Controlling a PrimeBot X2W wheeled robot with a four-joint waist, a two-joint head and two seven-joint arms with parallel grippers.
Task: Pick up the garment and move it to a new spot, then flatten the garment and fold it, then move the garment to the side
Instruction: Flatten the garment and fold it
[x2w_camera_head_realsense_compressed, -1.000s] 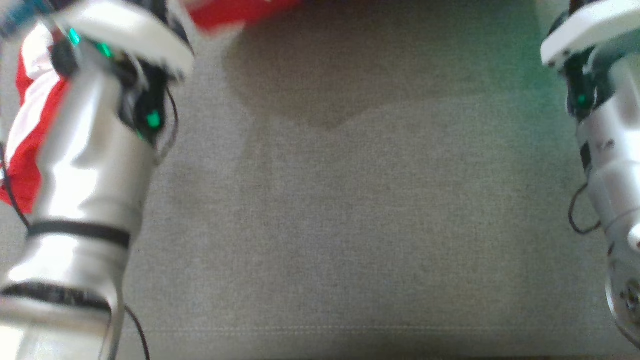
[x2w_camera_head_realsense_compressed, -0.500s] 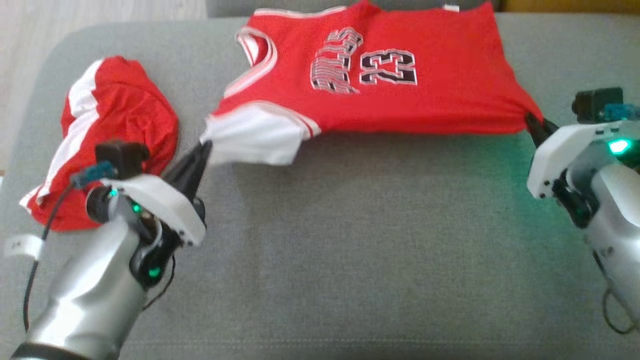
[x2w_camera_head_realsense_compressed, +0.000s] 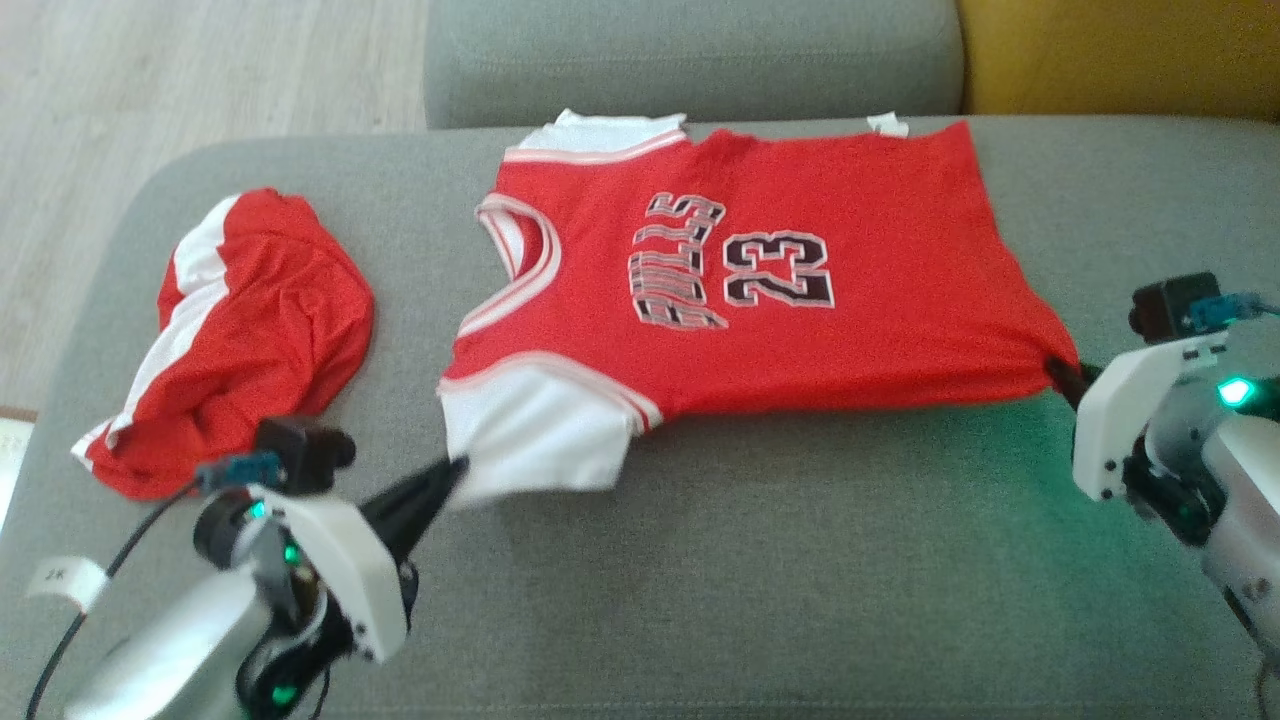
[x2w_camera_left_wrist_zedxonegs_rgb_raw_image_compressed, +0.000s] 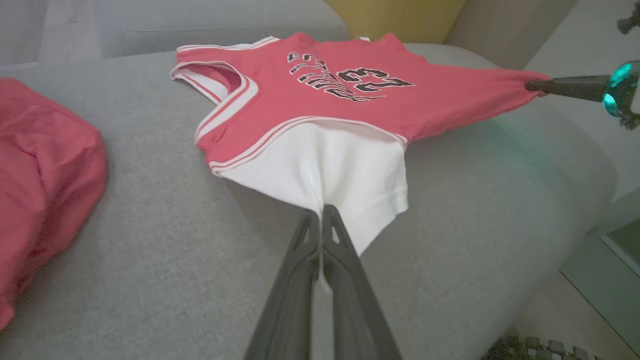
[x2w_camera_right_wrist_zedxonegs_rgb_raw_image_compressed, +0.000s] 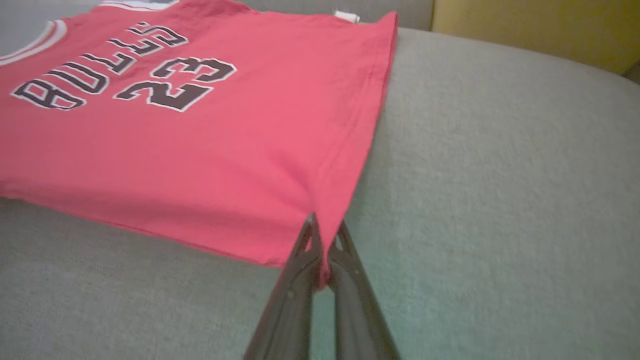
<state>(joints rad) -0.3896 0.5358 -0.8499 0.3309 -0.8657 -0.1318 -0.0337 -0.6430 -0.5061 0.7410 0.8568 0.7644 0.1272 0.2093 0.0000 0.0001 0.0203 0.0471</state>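
Red jersey (x2w_camera_head_realsense_compressed: 760, 300) pulled out flat by two corners on a grey couch (x2w_camera_head_realsense_compressed: 760, 580)

A crumpled red cloth (x2w_camera_head_realsense_compressed: 250, 330) lies just left of the left pincer (x2w_camera_head_realsense_compressed: 455, 468). That pincer is clamped on the jersey's white sleeve, and the jersey spreads rightward from its tips to the right pincer (x2w_camera_head_realsense_compressed: 1057, 369), which is pinched tight on the hem corner.

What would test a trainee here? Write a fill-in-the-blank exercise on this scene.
The left end effector is shut on the jersey's ___ sleeve.
The jersey bears the number ___.
In the head view, the crumpled heap lies to the jersey's ___.
Missing: white; 23; left.
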